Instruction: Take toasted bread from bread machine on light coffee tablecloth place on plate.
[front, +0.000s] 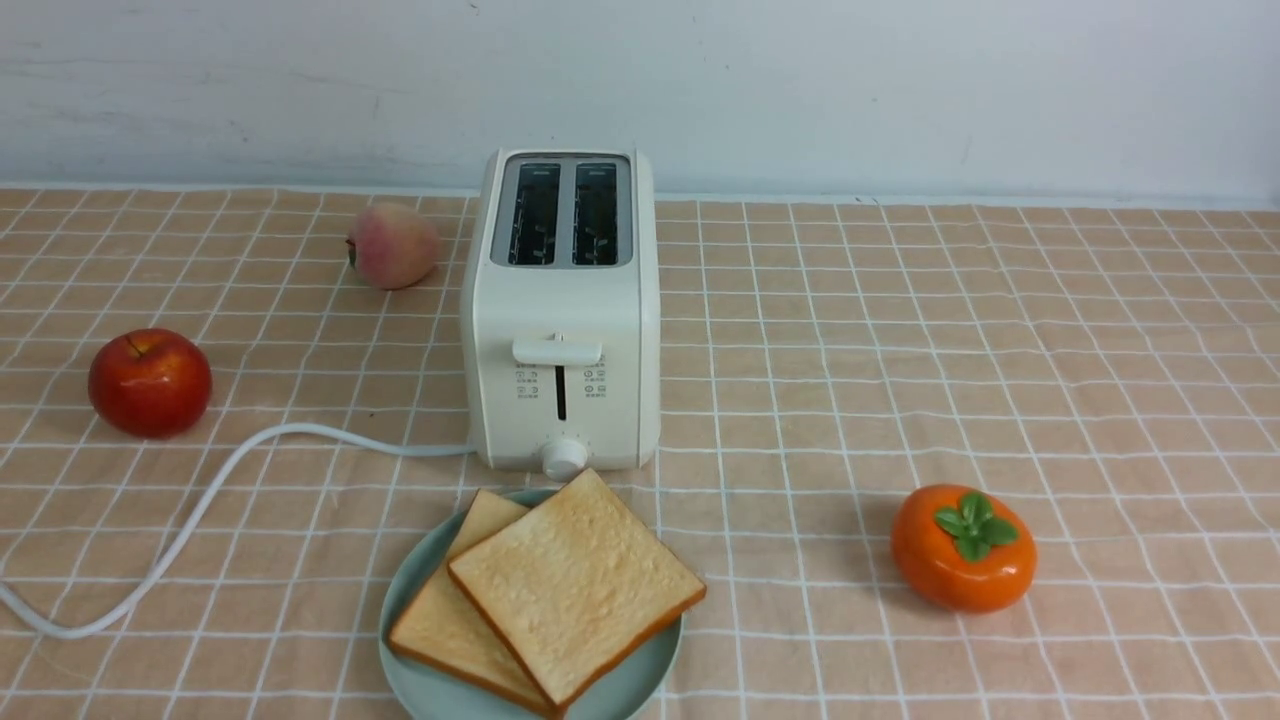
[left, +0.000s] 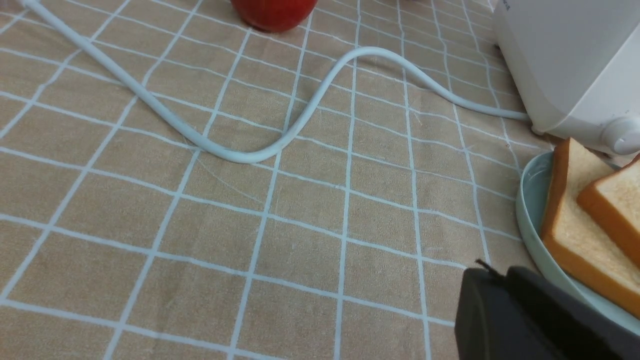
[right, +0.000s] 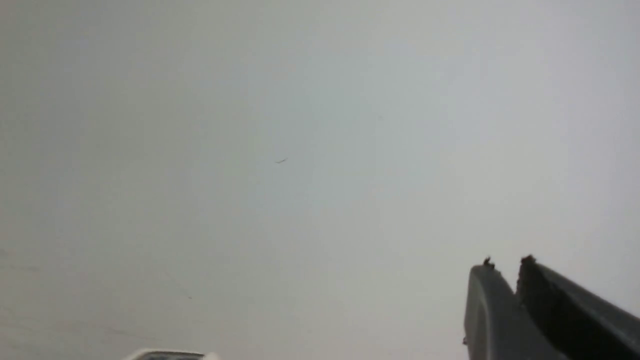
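We see a cream-white bread machine (front: 562, 310) standing on the light coffee tablecloth (front: 950, 330), its two top slots dark and empty. Just in front of it, close to the knob, sits the round teal plate (front: 420, 690). The toasted bread (front: 575, 585) lies there as two overlapping slices, the upper one resting across the lower and jutting a little past the rim on the right, probably because each was laid down in turn rather than squared up. So we judge the task essentially finished.

A white cord (front: 190, 520) snakes off to the left. A red apple (front: 150, 382), a peach (front: 392, 245) and an orange persimmon (front: 963, 548) sit well apart, seemingly as distractors.

Neither arm shows from the front. Our left gripper (left: 492, 280) hovers just beside the plate, fingers nearly together, holding nothing. Our right gripper (right: 505, 270) points at a blank wall, jaws only a narrow slit apart, also empty-handed.
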